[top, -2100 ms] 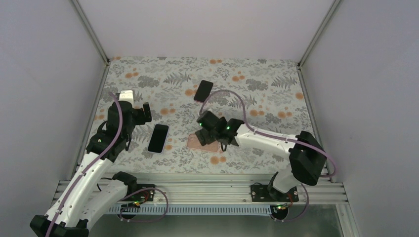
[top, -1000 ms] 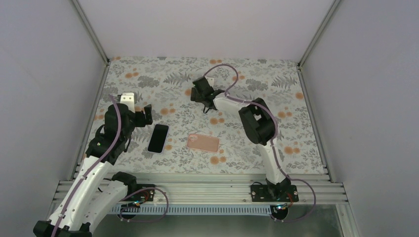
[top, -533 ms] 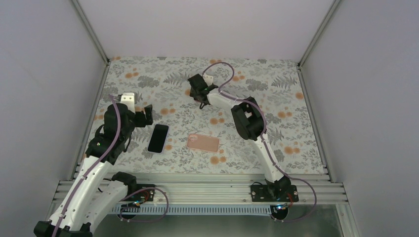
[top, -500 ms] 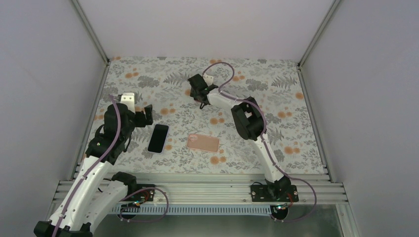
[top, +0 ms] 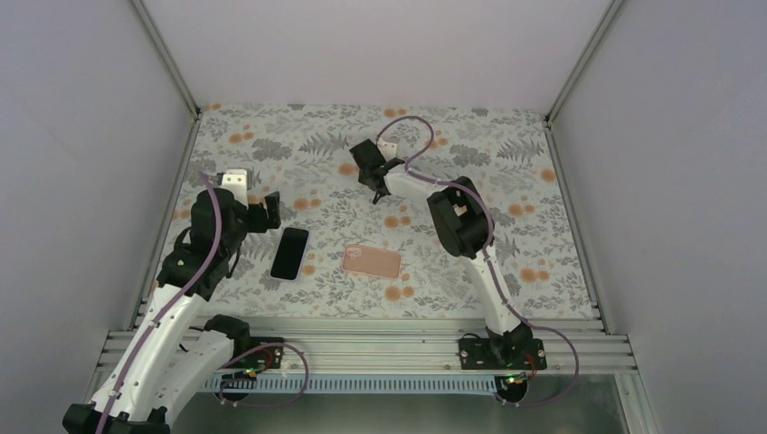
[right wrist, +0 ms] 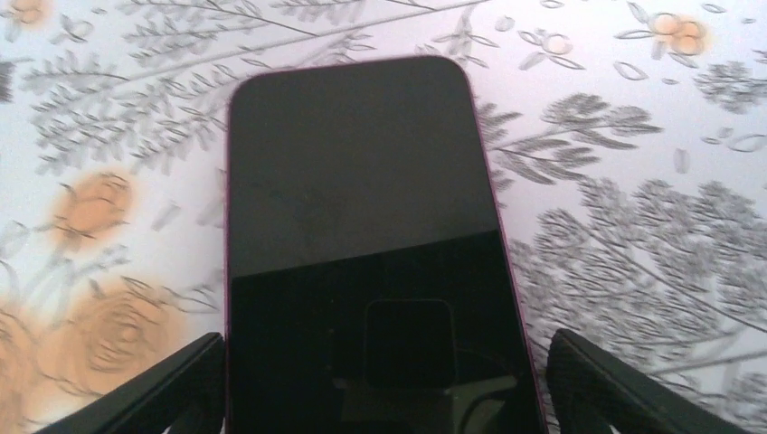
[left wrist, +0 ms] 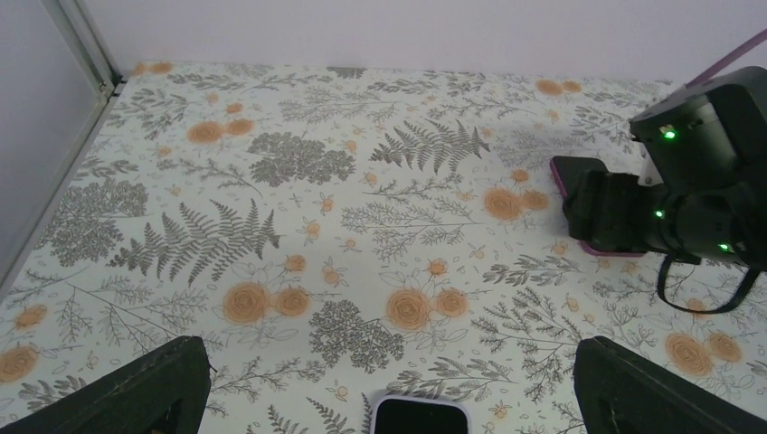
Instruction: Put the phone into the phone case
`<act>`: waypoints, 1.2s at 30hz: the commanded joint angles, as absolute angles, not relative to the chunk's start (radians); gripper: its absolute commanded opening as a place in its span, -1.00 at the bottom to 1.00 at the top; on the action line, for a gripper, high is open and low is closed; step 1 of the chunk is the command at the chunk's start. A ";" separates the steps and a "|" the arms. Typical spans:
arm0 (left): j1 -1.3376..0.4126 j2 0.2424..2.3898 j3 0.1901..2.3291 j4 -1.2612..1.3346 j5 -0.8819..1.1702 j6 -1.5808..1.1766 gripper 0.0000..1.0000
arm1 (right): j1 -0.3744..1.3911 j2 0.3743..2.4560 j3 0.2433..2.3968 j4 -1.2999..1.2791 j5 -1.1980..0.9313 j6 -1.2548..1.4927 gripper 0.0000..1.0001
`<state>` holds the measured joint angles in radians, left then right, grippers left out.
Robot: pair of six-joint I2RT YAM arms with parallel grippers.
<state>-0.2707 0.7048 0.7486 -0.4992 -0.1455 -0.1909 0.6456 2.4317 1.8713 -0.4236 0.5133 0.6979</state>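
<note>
The pink phone case (top: 372, 261) lies flat on the floral tabletop (top: 525, 226) near the arm bases; left of it, apart, lies a white-edged phone (top: 289, 253); the left tool (left wrist: 389, 371) hovers by that phone's far end, jaws wide, holding nothing; farther back, the right tool (right wrist: 384, 371) straddles the magenta-edged phone (right wrist: 362, 208), jaws open, fingers just beside its long edges.

The right arm (top: 457, 221) reaches far forward, right gripper (top: 366, 165) low with jaws apart; the left gripper (top: 263, 210) hovers wide open.
</note>
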 commanded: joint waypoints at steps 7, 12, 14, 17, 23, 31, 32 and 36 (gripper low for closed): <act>-0.265 0.709 0.778 -0.488 -0.132 -0.175 1.00 | 0.586 2.335 1.651 -0.457 0.442 0.611 0.40; -0.263 0.717 0.779 -0.490 -0.132 -0.175 1.00 | 0.586 2.260 1.522 -0.465 0.406 0.568 0.28; -0.263 0.718 0.779 -0.489 -0.131 -0.175 1.00 | 0.585 2.212 1.455 -0.473 0.374 0.536 0.29; -0.264 0.722 0.779 -0.489 -0.130 -0.175 1.00 | 0.584 2.145 1.377 -0.516 0.342 0.508 0.32; -0.263 0.721 0.780 -0.491 -0.135 -0.175 1.00 | 0.578 2.028 1.243 -0.595 0.286 0.451 0.38; -0.262 0.727 0.779 -0.493 -0.135 -0.175 1.00 | 0.576 1.989 1.213 -0.631 0.224 0.387 0.49; -0.264 0.727 0.779 -0.493 -0.135 -0.175 1.00 | 0.575 1.991 1.218 -0.630 0.216 0.378 0.50; -0.263 0.727 0.779 -0.493 -0.137 -0.175 1.00 | 0.562 2.024 1.253 -0.646 0.204 0.352 0.59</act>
